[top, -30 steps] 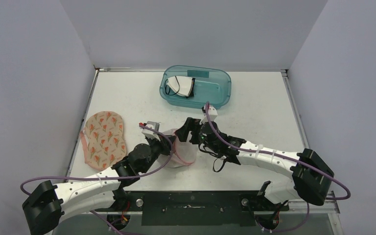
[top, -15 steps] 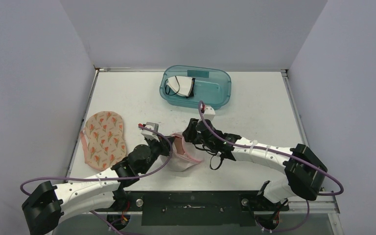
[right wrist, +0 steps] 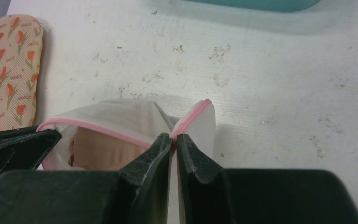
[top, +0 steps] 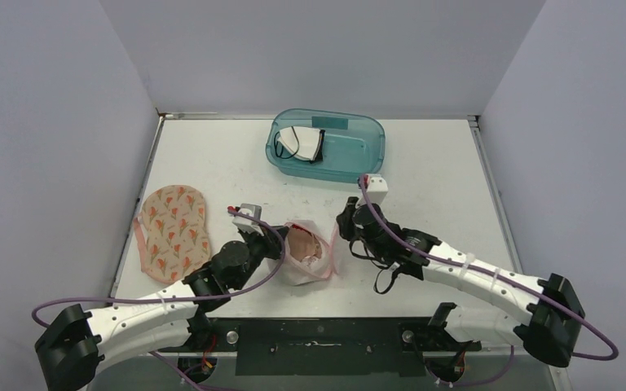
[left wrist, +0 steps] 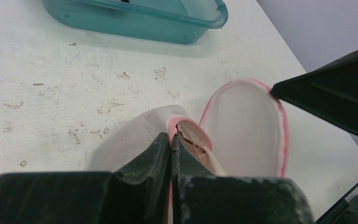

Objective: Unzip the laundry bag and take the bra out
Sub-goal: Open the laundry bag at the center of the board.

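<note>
Removal step: rim of pink-trimmed white mesh laundry bag (right wrist: 116, 116) pinched tight in left gripper (left wrist: 171, 137) and right gripper (right wrist: 173, 137). Next, probably: free one, grasp beige bra (right wrist: 98, 151) between them.

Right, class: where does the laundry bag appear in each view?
Top: bag just below centre.
Left wrist: bag bottom centre.
Right wrist: bag lower left.
Shared landmark: teal tub, beyond the bag in all three.

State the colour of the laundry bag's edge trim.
Pink trim; clearest in the right wrist view.
</note>
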Available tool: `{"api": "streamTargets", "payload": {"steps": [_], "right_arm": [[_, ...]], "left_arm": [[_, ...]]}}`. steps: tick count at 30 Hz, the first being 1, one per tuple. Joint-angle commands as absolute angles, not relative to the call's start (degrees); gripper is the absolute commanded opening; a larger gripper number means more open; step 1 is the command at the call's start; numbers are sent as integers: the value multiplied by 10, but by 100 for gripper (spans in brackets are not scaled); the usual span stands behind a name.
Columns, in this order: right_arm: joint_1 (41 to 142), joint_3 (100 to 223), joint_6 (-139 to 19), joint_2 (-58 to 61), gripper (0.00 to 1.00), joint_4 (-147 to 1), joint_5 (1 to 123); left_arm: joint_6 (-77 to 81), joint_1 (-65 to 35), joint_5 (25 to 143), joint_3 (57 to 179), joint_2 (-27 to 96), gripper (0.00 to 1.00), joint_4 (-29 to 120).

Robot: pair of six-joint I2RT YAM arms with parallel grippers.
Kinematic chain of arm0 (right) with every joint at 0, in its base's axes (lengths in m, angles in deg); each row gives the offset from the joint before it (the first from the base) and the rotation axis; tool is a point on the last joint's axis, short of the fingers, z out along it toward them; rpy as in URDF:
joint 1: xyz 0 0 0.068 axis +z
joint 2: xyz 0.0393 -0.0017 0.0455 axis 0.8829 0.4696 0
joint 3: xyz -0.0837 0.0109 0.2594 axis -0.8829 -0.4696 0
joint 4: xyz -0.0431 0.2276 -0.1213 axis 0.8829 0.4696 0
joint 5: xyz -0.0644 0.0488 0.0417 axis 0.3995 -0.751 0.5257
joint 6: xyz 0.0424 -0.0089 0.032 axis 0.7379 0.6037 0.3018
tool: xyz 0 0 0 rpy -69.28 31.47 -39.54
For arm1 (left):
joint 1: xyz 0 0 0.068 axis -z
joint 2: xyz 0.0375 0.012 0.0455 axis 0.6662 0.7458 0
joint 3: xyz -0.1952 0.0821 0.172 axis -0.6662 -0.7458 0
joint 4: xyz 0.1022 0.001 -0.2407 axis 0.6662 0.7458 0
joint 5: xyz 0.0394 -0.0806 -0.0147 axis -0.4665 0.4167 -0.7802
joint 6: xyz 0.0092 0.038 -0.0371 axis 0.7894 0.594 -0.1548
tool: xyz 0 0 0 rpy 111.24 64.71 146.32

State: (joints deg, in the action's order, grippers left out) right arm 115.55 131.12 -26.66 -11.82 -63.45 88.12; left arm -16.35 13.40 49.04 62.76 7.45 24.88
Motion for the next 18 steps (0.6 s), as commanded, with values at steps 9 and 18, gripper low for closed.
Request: {"api": "streamTargets", "payload": {"steps": [9,18], "right_arm": [[1149,1259,-305,-357,51,-506,951],[1203,1278,-332,-247,76,-588,861]], "left_arm": [[-191,130,472,634,56,0,270],[-222,129,474,639,36,0,333]]}}
